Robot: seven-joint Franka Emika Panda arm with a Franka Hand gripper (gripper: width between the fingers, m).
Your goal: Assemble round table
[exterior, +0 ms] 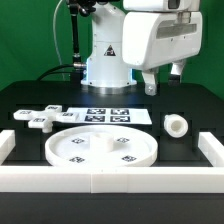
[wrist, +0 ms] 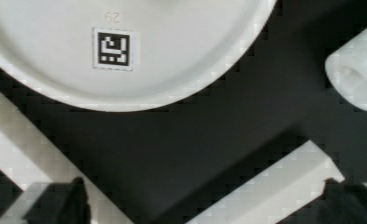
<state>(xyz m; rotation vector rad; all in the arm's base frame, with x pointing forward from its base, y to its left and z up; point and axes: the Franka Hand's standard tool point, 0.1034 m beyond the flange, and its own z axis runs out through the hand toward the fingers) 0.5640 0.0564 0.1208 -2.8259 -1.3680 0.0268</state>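
The large rimmed round disc [exterior: 103, 148] lies flat on the black table near the front, with several tags on it. It fills the upper part of the wrist view [wrist: 162, 60]. The short cylindrical leg [exterior: 177, 125] lies to the disc's right in the exterior view, and shows at the wrist view's edge [wrist: 359, 75]. The cross-shaped foot [exterior: 38, 117] lies at the exterior view's left. My gripper [exterior: 164, 80] hangs high above the table in front of the leg. It is open and empty, with both dark fingertips [wrist: 55, 203] wide apart in the wrist view [wrist: 201, 205].
The marker board [exterior: 110, 115] lies flat behind the disc. A long white border rail [exterior: 110, 181] runs along the front and both sides of the table, and crosses the wrist view as pale bands [wrist: 269, 190]. The robot base [exterior: 105, 65] stands at the back.
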